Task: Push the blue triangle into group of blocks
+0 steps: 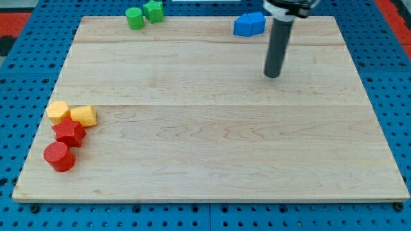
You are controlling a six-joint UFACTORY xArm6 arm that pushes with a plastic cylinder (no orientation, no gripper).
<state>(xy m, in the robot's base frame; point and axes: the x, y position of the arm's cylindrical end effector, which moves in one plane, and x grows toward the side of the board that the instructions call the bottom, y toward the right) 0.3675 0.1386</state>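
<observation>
The blue triangle block (249, 24) lies at the view's top edge of the wooden board (212, 128), right of centre. My tip (273, 75) rests on the board just below and to the right of it, a short gap apart. A group of blocks sits at the view's lower left: a yellow block (58, 111), a yellow block (84, 115), a red star block (69, 133) and a red cylinder (59, 156).
Two green blocks (135, 18) (154, 10) sit together at the board's top edge, left of centre. A blue pegboard surface (398, 96) surrounds the board on all sides.
</observation>
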